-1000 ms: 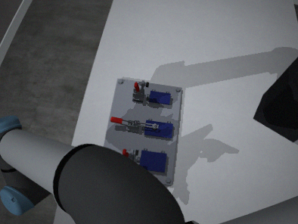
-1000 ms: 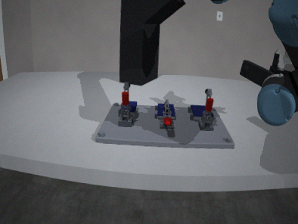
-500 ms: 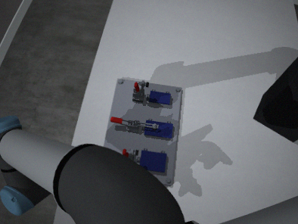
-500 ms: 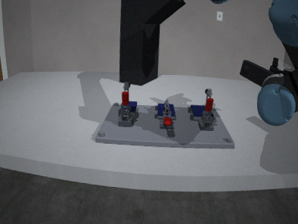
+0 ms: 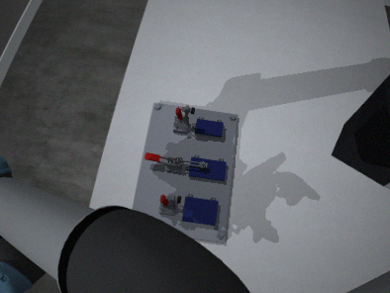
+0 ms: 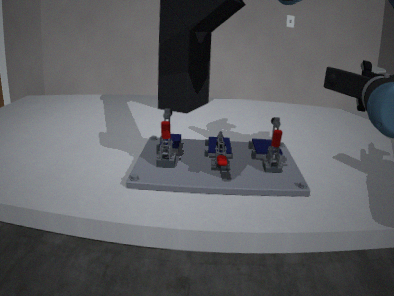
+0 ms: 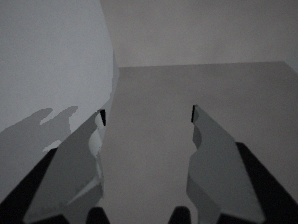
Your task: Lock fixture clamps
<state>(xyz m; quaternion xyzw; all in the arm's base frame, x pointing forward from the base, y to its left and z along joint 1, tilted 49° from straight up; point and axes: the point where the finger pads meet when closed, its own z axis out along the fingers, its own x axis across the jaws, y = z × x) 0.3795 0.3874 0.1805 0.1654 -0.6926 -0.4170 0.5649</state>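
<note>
The gripper (image 7: 148, 108) has its fingers apart, partway open with nothing between them, and the wrist view shows wall ahead and table at left, no clamp. In the exterior view, dark hardware (image 6: 347, 82) at the right edge seems to belong to the tool end, though I cannot make out fingers there.

The fixture plate (image 5: 141, 185) (image 6: 220, 189) sits centre-left in the top view. The lower clamp (image 5: 169, 204) (image 6: 274, 161), right-hand in the exterior view, looks nearest the tool; its red handle (image 5: 163, 200) (image 6: 277, 138) stands upright. The upper clamp (image 5: 181, 124) (image 6: 166, 154) stands upright too, farther off. The middle clamp (image 5: 175, 164) (image 6: 220, 150) has its handle laid back toward the left of the top view and its bar over the blue part; whether it is truly locked I cannot tell.

The tool probably needs to travel leftward in the exterior view, turn downward, then push the near handle toward that camera, in line with the middle one.
</note>
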